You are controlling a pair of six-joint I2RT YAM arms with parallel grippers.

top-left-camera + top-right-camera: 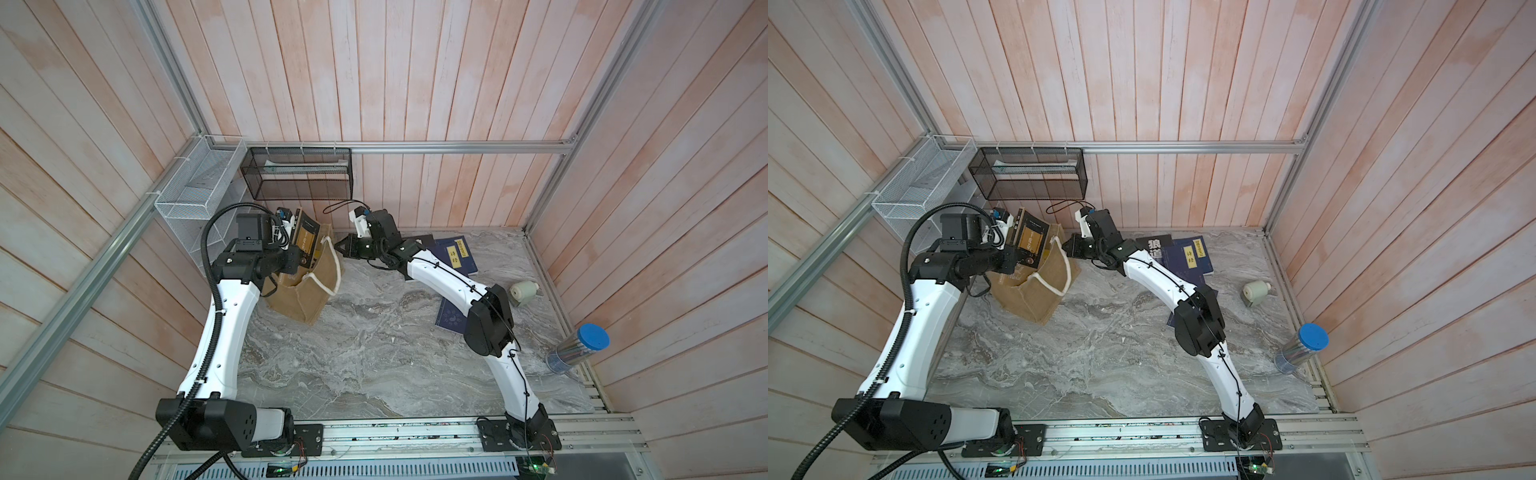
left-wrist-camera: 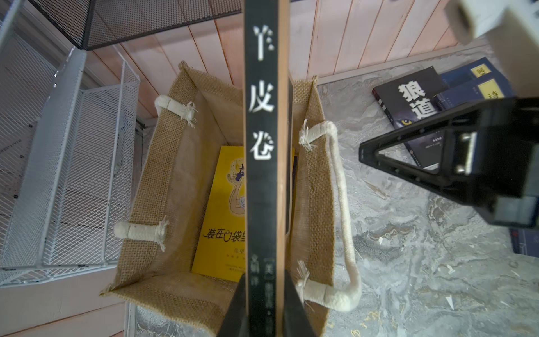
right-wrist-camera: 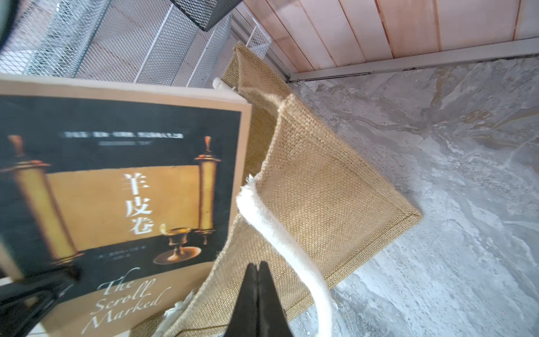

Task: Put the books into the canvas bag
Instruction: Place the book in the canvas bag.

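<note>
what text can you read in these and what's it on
"羊皮卷": spine of the brown-and-black book, also its cover.
"The Scroll Marked": same cover.
"狼道": black book.
"诗经": yellow label on a navy book.
"装在口袋", rest hidden: yellow book in the canvas bag.
Smaller print: too blurred.

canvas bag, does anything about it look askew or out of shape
Yes. The tan coarse-woven canvas bag sits turned askew to the marble table's edges, its near end wall creased inward, narrowing the mouth. Its thick white rope handle flops outward over one side.
</note>
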